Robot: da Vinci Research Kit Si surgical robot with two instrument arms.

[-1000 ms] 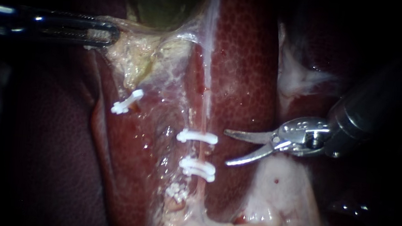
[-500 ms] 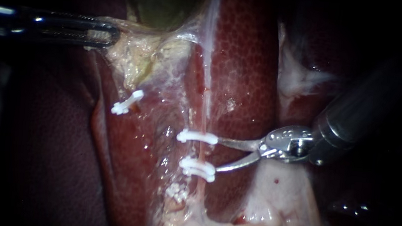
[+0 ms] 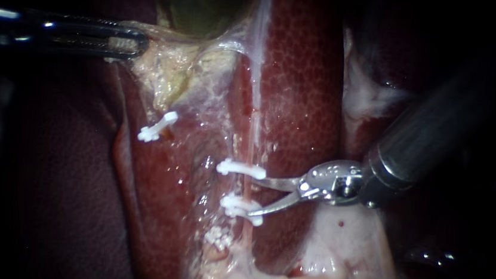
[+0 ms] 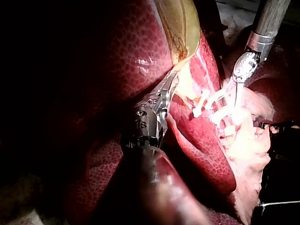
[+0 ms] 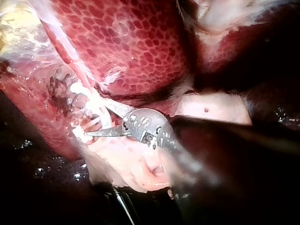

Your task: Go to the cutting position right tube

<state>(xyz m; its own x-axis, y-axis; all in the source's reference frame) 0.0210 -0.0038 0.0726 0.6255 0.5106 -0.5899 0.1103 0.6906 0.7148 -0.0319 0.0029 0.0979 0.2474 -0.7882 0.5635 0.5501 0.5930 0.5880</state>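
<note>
So the right tube is a skinny pale-pink strand running straight down over the dark red liver. Two white clips sit across it, the upper clip and the lower clip, with a short bare stretch between them.

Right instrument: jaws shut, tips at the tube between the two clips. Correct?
No. The right instrument has its jaws open: the endoscope view shows a clear gap between them. The rest holds: their tips are at the tube, between the upper clip and the lower clip.
</note>
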